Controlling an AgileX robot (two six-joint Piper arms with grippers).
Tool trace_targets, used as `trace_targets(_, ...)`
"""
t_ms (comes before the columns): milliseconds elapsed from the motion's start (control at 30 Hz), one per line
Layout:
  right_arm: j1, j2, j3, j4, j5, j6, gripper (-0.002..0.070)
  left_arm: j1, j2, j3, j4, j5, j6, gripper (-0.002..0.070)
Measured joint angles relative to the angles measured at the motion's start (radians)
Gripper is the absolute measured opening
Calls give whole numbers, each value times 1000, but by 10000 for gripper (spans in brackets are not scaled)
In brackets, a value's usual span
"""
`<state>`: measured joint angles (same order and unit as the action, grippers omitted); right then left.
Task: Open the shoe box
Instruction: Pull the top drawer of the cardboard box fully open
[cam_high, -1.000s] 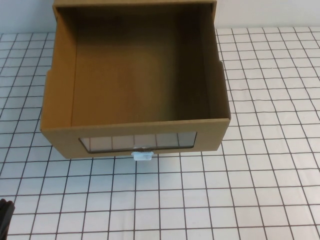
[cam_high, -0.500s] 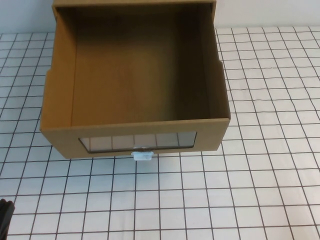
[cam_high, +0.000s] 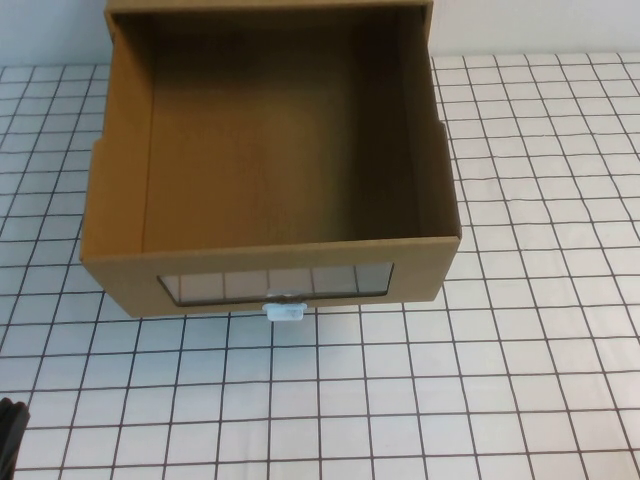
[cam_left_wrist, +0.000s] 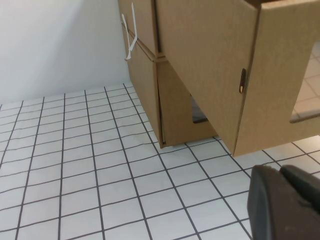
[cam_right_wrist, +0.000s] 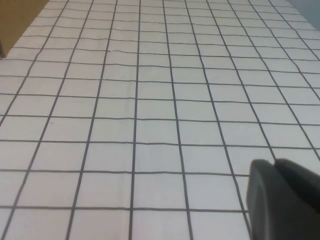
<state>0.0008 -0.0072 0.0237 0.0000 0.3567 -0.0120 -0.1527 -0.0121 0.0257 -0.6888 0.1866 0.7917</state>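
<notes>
Ahead, box (cam_high: 270, 272), left gripper (cam_left_wrist: 280, 175) nearer, right gripper (cam_right_wrist: 274, 166)

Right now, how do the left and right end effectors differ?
The left end effector sits near the side of the shoe box; the right end effector is over the grid table, away from the box. The left one shows at the high view's lower left corner; the right one does not. Both are shut and empty.

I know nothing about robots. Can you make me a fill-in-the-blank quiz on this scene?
The shoe box stands ____.
The tab on its front is light ____.
The left gripper beside the box and the right gripper over the table are both ____.
Missing: open; blue; shut.
</notes>
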Motion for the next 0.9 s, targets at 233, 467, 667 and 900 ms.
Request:
trace_targets(233, 0, 0, 0, 0, 0, -4, -13, 0, 0, 0, 0, 0, 0, -2)
trace_targets(467, 0, 0, 0, 0, 0, -4, -13, 0, 0, 0, 0, 0, 0, -2)
trace_targets(667, 0, 0, 0, 0, 0, -4, -13, 0, 0, 0, 0, 0, 0, -2)
trace_targets(900, 0, 0, 0, 0, 0, -7, -13, 2, 0, 0, 256, -35, -218, -2)
